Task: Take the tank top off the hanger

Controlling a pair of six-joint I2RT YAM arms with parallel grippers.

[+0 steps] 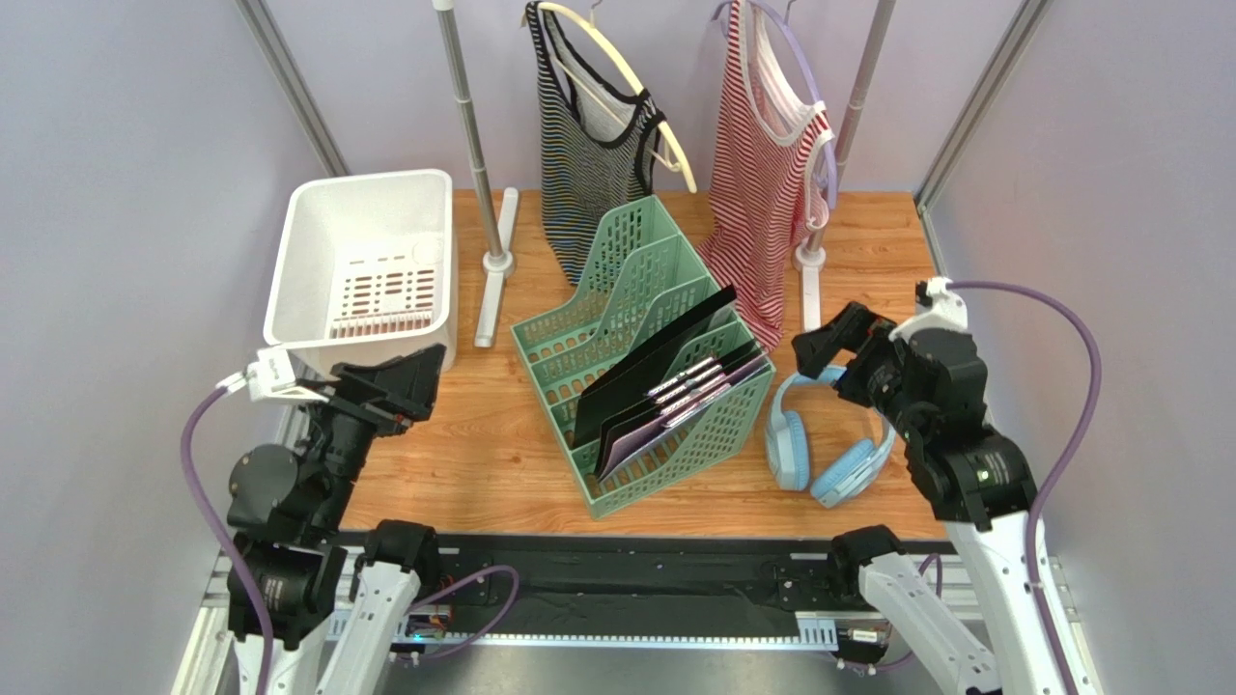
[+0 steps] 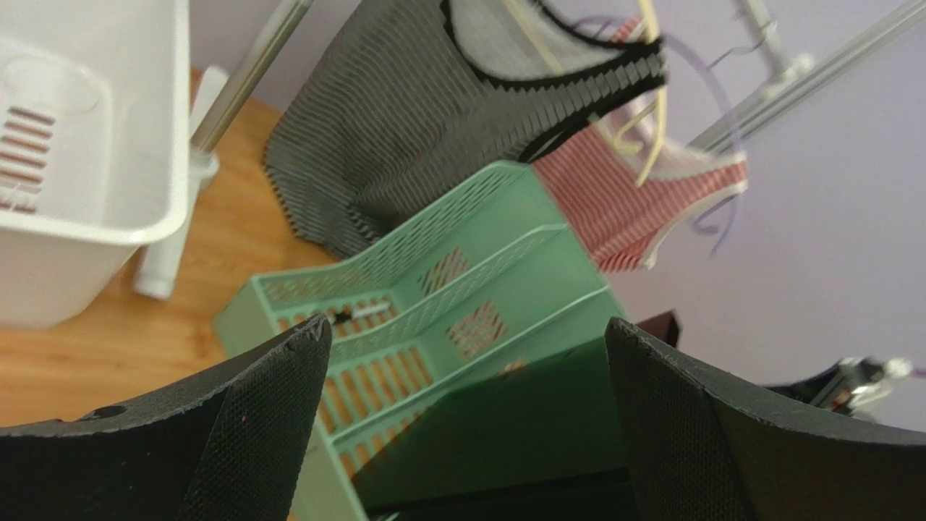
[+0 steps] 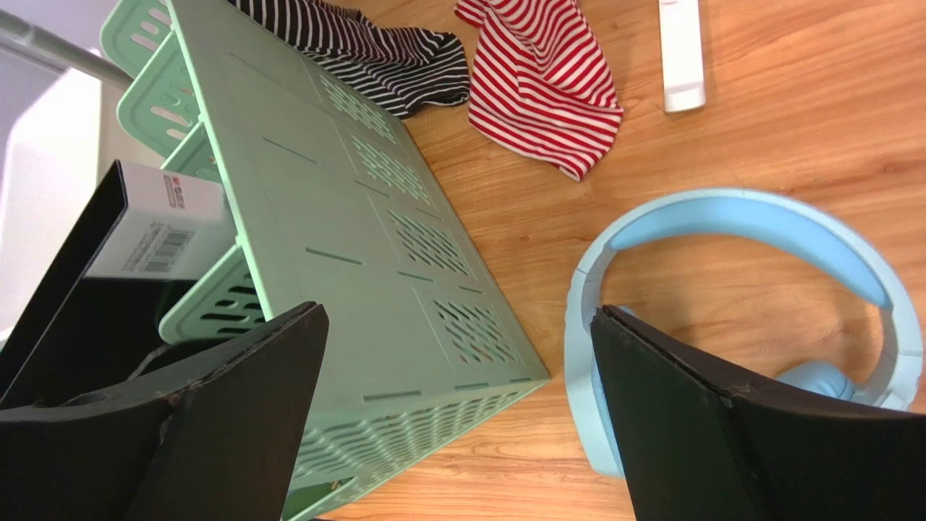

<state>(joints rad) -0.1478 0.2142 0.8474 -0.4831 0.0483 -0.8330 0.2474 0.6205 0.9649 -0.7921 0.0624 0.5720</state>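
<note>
**Desk:** What do you have from overhead?

**Me:** I see both arms raised over the bench [image 1: 479, 449]. My left claw [image 1: 418, 380] sits just beside the white basket [image 1: 298, 275]. My right claw [image 1: 824, 342] is near the blue headphones [image 1: 834, 464]. From up here I cannot tell how wide either claw stands. The black striped tank top [image 1: 581, 174] hangs on a cream hanger [image 1: 679, 157] at the back. The red striped tank top [image 1: 755, 188] hangs on a pale purple hanger [image 1: 830, 171] to its right. Both drop behind the green file rack [image 1: 639, 275], which holds dark folders [image 1: 653, 362].

**Desk:** And the left wrist?

**Me:** My left claw is spread wide, with nothing between its fingers [image 2: 261, 434]. Through the gap I look over the file rack. The black striped tank top is on its hanger beyond it, well apart from the claw. The red striped tank top is farther back, and the basket fills the upper left.

**Desk:** Right wrist?

**Me:** This claw is spread too, and it is empty. The file rack's side lies under the left finger [image 3: 217, 423] and the headphones lie flat on the wood under the right. At the top of the view, both tank top hems rest on the bench beside the file rack, the black one touching it.
</note>
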